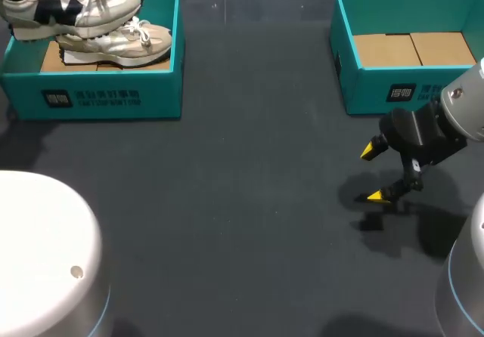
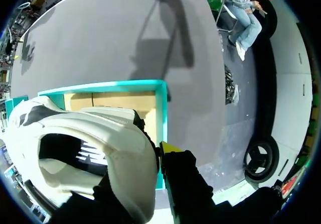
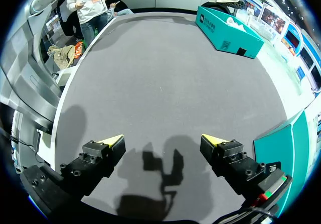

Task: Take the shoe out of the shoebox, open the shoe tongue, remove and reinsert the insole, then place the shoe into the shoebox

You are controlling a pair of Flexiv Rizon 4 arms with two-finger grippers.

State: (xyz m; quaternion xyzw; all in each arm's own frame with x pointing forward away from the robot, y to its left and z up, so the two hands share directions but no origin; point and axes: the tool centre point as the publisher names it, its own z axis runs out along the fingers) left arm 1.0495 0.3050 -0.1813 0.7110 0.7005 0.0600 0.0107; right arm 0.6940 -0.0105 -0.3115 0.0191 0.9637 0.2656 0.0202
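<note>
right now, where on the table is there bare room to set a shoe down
The broad stretch of table between the left shoebox and the right tool is bare. The right shoebox is empty, its cardboard floor free. Crowded: the left shoebox, taken up by the upper shoe and lower shoe.

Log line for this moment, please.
left gripper: shut on raised shoe over left shoebox | second shoe: inside it | right gripper: open, empty, above table near right shoebox
</note>
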